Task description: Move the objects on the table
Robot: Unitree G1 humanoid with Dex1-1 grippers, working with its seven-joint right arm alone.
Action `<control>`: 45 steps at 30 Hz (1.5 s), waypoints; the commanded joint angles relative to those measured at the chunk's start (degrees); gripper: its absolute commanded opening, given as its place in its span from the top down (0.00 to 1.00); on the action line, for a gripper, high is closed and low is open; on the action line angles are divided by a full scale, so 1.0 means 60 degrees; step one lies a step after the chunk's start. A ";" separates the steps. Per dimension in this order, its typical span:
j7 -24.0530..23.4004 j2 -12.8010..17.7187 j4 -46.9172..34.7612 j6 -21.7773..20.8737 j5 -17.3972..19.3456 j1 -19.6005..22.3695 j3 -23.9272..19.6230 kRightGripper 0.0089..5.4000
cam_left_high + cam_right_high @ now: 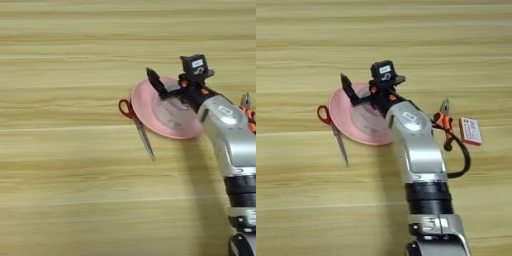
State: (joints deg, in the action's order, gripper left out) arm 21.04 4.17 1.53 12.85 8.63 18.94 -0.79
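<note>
The arm [418,160] reaches over the plate [145,107], gripper [363,87] spread above the tape roll [172,111]; next, probably lower and close

- The worktop [65,190] filled the whole view: light yellowish wood.
- Its grain ran in horizontal stripes, paler and darker bands alternating.
- Soft, even light; faint shadows.
</note>
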 commanded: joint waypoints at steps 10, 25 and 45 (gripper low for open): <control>-0.0377 -0.1908 0.0811 -0.2742 0.0081 0.0537 0.1003 0.00; -0.0958 -0.2623 0.2955 -0.2672 0.0394 -0.0150 0.1900 0.00; -0.0793 -0.3031 0.2915 -0.1680 0.1496 -0.0431 0.2801 0.00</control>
State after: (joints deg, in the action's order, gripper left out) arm 16.61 -4.26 22.72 2.94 16.36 15.56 14.34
